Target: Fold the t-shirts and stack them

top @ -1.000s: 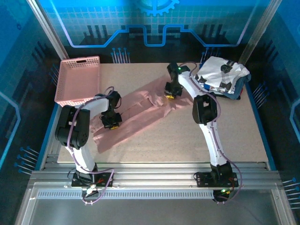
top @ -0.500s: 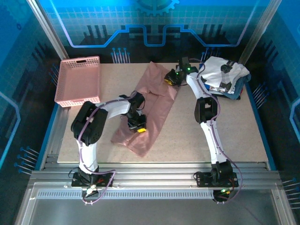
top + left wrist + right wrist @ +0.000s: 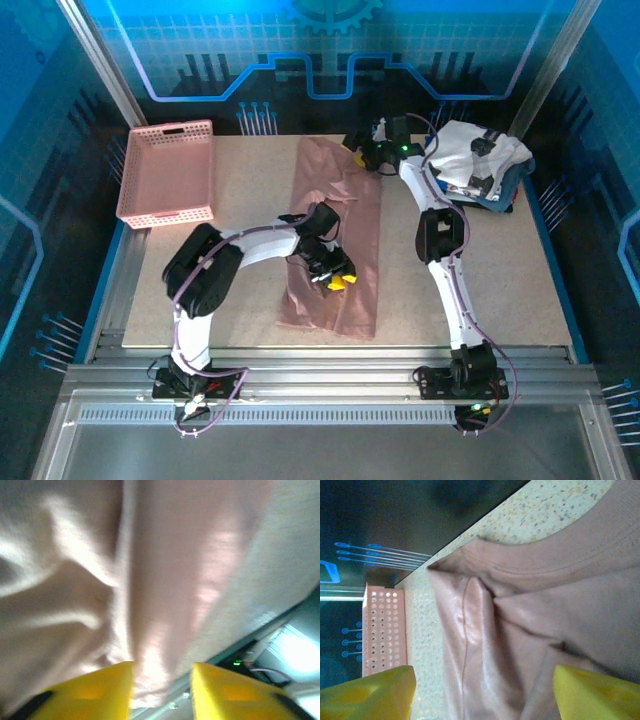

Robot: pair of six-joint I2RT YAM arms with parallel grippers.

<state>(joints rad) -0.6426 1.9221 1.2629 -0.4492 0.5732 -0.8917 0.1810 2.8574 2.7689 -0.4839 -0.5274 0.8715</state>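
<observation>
The dusty-pink t-shirt (image 3: 338,205) lies as a long narrow strip down the middle of the table, running from the far edge toward the near edge. My left gripper (image 3: 336,279) hovers over its near part; its yellow fingers (image 3: 112,682) stand apart, with the shirt's hem (image 3: 165,555) showing loose between them. At the shirt's far end my right gripper (image 3: 362,156) stands wide open over the wrinkled cloth (image 3: 530,615). A white t-shirt with black patches (image 3: 475,158) rests on a navy one (image 3: 507,195) at the far right.
The pink lattice basket (image 3: 168,172) stands at the far left corner, and its edge (image 3: 382,630) also appears in the right wrist view. Bare tabletop (image 3: 500,270) lies to the right of the pink shirt and also to its left. The table's near rail (image 3: 235,652) is close to the left gripper.
The pink shirt swung from a diagonal spread to a straight strip. My left gripper moved right and nearer, the right went to the far edge, and both opened and let go of the cloth.
</observation>
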